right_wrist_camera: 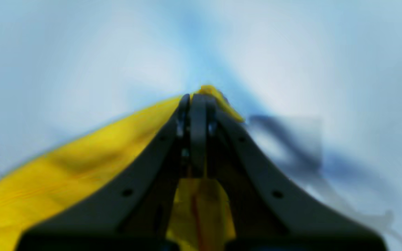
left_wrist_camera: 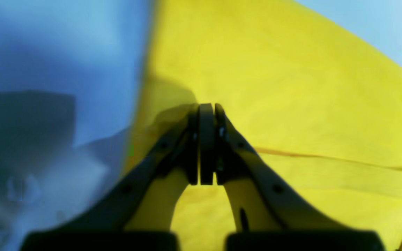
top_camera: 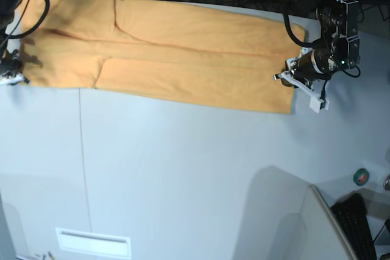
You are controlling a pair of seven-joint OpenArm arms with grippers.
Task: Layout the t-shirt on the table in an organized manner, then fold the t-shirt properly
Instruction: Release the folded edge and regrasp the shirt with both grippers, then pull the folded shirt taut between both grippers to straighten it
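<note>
Now t-shirt [top_camera: 183, 59] between both grippers.

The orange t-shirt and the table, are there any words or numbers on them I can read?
None can be read.
The t-shirt: only plain orange cloth shows, no lettering.
The table: bare white, no writing.
The small round green thing by the table's edge: too small and blurred to tell.

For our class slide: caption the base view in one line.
Two claws pinch opposite ends of a long folded orange cotton t-shirt on the white table.
</note>
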